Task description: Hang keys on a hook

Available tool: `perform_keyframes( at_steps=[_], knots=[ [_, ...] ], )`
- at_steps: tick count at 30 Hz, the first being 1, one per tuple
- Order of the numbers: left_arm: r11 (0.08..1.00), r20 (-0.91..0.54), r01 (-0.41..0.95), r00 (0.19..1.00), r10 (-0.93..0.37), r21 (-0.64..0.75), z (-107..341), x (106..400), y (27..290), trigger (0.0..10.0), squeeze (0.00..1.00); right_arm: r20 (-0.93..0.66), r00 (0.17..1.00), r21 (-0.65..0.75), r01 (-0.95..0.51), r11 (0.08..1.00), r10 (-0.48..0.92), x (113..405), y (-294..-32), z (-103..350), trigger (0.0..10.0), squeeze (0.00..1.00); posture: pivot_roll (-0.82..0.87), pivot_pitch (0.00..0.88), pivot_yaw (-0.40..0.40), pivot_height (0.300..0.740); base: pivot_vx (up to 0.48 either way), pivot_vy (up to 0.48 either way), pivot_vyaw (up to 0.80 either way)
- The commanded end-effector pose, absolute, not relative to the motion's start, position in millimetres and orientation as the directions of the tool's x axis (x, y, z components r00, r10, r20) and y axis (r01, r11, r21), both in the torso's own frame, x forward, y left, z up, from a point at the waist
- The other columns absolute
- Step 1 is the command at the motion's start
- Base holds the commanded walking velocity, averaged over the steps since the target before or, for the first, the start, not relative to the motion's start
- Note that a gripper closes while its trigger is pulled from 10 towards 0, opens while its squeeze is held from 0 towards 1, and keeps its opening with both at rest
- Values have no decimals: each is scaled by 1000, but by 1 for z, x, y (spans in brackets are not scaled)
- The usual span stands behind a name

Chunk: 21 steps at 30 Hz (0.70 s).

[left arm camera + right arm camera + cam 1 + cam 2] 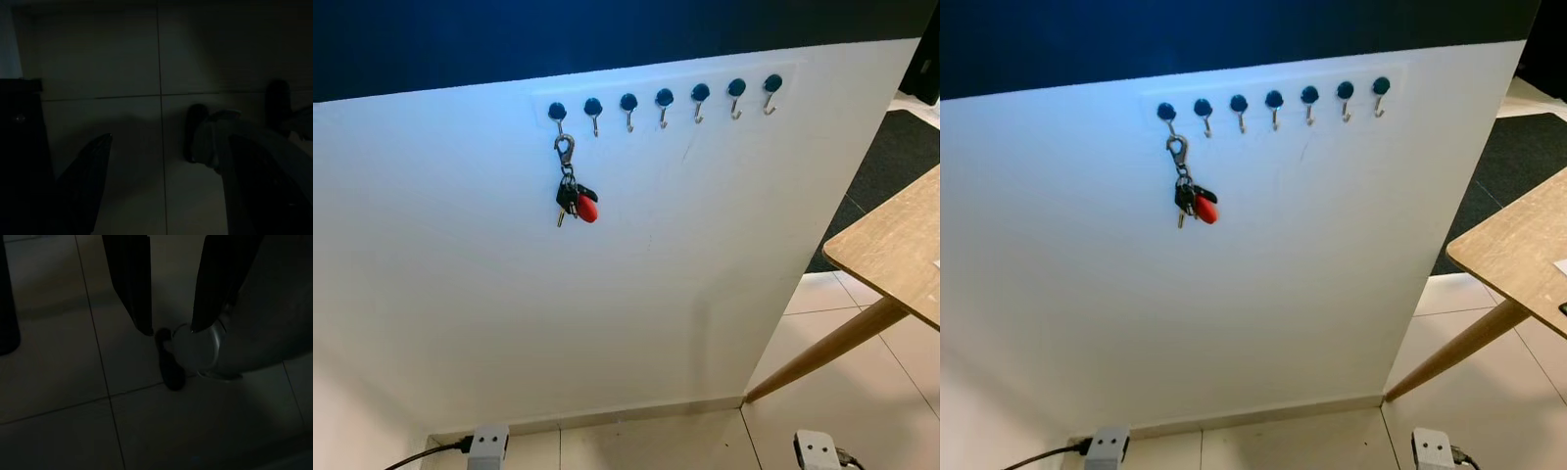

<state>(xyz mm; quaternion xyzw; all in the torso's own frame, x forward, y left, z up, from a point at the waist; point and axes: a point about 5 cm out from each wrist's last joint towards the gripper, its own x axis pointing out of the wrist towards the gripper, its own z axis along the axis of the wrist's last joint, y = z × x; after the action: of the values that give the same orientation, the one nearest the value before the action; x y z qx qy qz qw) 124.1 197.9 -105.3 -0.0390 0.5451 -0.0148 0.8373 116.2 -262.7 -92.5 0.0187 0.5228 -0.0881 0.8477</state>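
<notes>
The bunch of keys (pixel 574 201), with a red fob and a metal clasp, hangs from the leftmost hook (pixel 558 114) in a row of seven dark-capped hooks on a white wall (pixel 460 294). A wooden table (pixel 896 250) stands at the right over a tiled floor (pixel 842 392). Both arms hang idle in shade: the left gripper (pixel 166 191) and the right gripper (pixel 168 330) each show fingers parted, grasping nothing, above the floor tiles.
</notes>
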Motion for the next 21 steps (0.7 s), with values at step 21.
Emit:
perform_keyframes(
  at_steps=[21],
  knots=[
    [997,-927,25,368,-73,-69,-107,122,197,10000,0,-900,421,-51,156,986,-114,113,-251,-97,10000,0,-108,0,70,740,0,0,0]
  ],
)
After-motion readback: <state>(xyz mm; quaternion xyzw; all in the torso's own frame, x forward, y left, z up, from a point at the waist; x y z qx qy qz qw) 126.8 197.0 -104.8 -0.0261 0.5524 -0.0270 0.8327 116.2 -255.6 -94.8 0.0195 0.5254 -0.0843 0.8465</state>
